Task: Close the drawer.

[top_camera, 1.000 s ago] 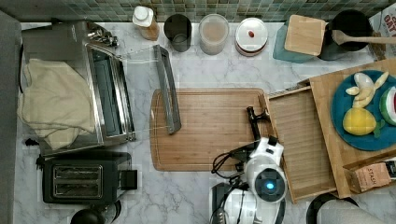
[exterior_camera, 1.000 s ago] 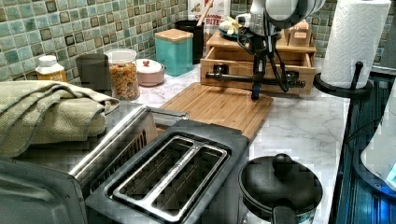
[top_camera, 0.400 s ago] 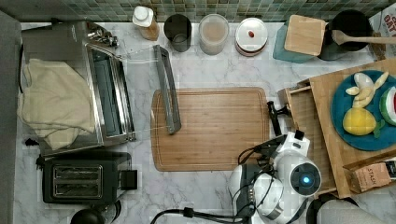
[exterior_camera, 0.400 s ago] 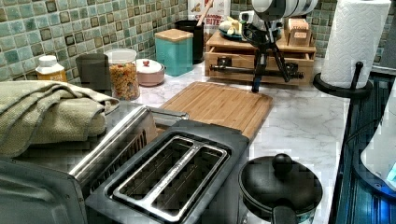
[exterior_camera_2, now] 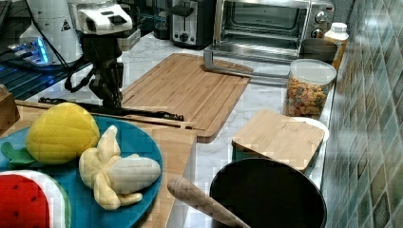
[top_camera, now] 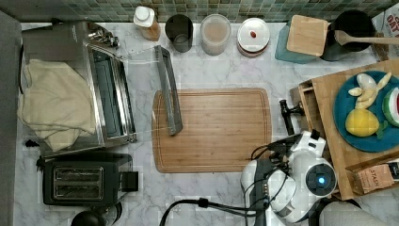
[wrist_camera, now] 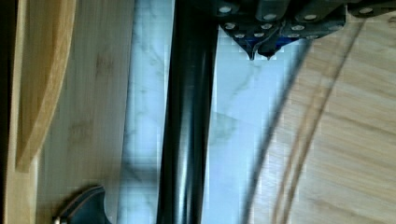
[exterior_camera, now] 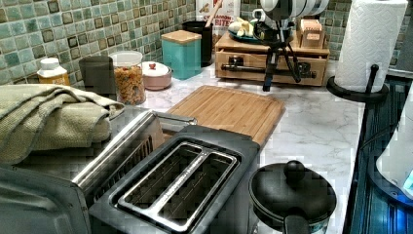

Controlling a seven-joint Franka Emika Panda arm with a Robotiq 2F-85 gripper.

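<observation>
With drawer (exterior_camera: pixel 271 61) nearly flush, gripper (exterior_camera: pixel 281 73) at handle (exterior_camera: pixel 253 70)

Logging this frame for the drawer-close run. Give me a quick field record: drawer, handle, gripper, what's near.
drawer: nearly shut, a short strip of tray out of the wooden stand
handle: black bar, across the front
gripper: at the handle, beside the marble gap
fingers: cannot tell
cutting board: flat on the counter, at the top view's left of the handle
on stand: blue plate of toy fruit
</observation>
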